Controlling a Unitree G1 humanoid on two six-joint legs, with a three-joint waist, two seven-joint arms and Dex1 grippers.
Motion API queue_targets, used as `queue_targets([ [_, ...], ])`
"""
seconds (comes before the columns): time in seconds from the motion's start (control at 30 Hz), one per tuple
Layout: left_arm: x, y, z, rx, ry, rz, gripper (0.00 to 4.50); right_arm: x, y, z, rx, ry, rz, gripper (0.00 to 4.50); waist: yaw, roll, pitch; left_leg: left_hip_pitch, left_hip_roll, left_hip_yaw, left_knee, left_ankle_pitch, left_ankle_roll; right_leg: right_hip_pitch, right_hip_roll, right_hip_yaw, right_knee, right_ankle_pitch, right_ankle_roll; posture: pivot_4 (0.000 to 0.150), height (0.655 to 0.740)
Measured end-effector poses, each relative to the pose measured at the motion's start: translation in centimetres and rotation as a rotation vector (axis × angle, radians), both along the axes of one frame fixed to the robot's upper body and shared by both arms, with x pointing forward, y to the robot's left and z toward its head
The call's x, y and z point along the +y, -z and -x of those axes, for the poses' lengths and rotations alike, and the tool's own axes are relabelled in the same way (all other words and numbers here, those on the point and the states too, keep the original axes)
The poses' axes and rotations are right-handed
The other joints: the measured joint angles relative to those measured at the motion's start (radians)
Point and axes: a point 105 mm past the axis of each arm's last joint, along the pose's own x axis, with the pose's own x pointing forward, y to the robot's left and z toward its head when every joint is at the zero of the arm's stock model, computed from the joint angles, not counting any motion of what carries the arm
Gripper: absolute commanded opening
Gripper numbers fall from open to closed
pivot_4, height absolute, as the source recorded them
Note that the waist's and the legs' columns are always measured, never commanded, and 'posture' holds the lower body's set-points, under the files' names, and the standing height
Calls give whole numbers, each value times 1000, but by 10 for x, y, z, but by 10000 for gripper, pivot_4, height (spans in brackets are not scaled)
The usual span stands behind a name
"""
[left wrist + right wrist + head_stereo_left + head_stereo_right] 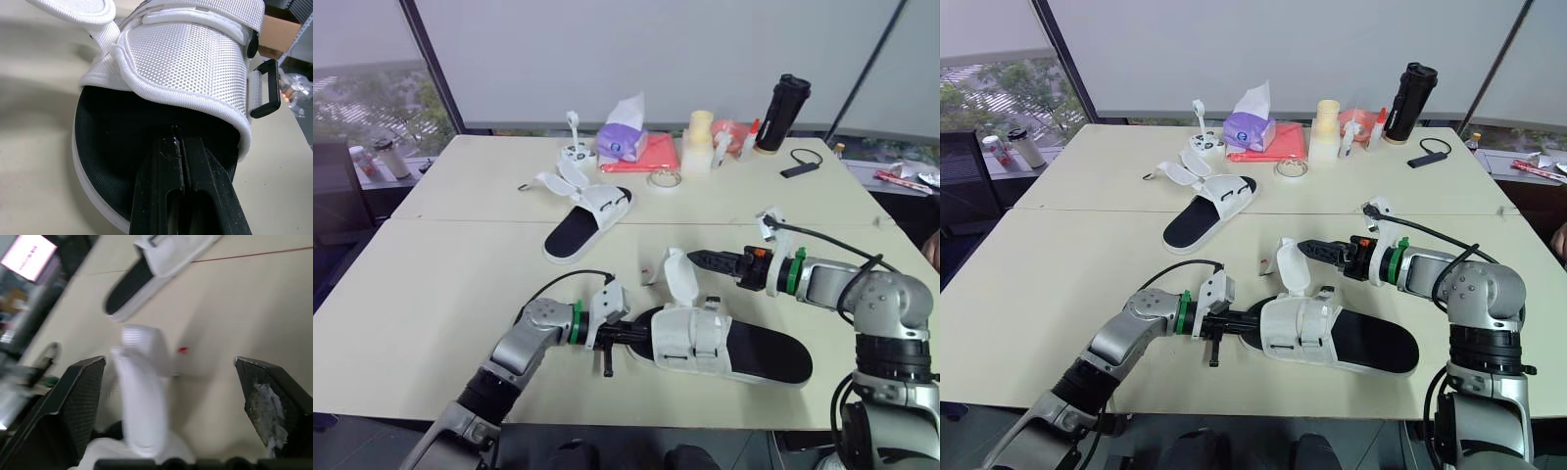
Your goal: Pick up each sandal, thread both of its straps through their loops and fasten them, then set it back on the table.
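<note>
One white mesh black-soled sandal (695, 333): left tool (634, 335) (pressed together) inside its toe, right tool (700, 259) spread apart at twelve o'clock.

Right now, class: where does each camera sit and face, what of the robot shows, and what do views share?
Both eyes: on the head, facing forward and down over the table; left arm and right arm show.
Left wrist: along the shut left gripper, into the toe opening of the near sandal.
Right wrist: along the open right gripper, toward the raised strap; far sandal beyond.
Shared: every view shows the near sandal.
</note>
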Motion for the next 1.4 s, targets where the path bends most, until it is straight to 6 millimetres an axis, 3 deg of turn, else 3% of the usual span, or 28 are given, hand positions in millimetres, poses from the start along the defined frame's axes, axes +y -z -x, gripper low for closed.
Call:
queue_targets([
  [0.1,0,0,1,-3,-8,4,0,2,-4,2,30,-38,-50,44446,1,0,0,0,0,0,0,0,0,0,0,0,0,0,0,1500,7400],
  [0.3,1,0,1,0,-19,9,0,13,16,5,150,-108,-69,44446,-4,0,0,0,0,0,0,0,0,0,-1,0,0,0,0,1500,7400],
  [0.43,2,0,0,1,-27,10,0,23,20,-4,199,-130,-93,44446,-11,0,0,0,0,0,0,0,0,0,-1,0,0,0,-1,1500,7400],
  [0.63,3,0,1,-3,-38,15,0,40,18,-10,235,-186,-167,44446,-13,0,0,0,0,0,0,0,0,-1,-2,0,0,0,0,1500,7400],
  [1.0,2,0,1,-4,-47,21,0,68,-6,-22,226,-258,-299,44446,-13,1,0,-1,-2,0,-2,0,-1,-2,-5,0,-1,0,-1,1500,7400],
  [1.13,2,-1,0,-4,-53,26,0,69,-7,-24,224,-253,-302,32157,-14,1,0,-1,-2,0,-2,0,-1,-2,-6,0,-1,0,-1,1500,7400],
  [1.33,1,0,0,-5,-64,33,0,67,-5,-29,200,-211,-277,1847,-14,1,0,-1,-3,1,-2,0,-1,-2,-7,0,-2,0,-1,1500,7400],
  [1.4,1,0,0,-5,-65,35,0,66,-5,-31,182,-198,-268,743,-14,1,0,-1,-3,1,-3,0,-1,-2,-7,0,-2,0,-1,1500,7400],
])
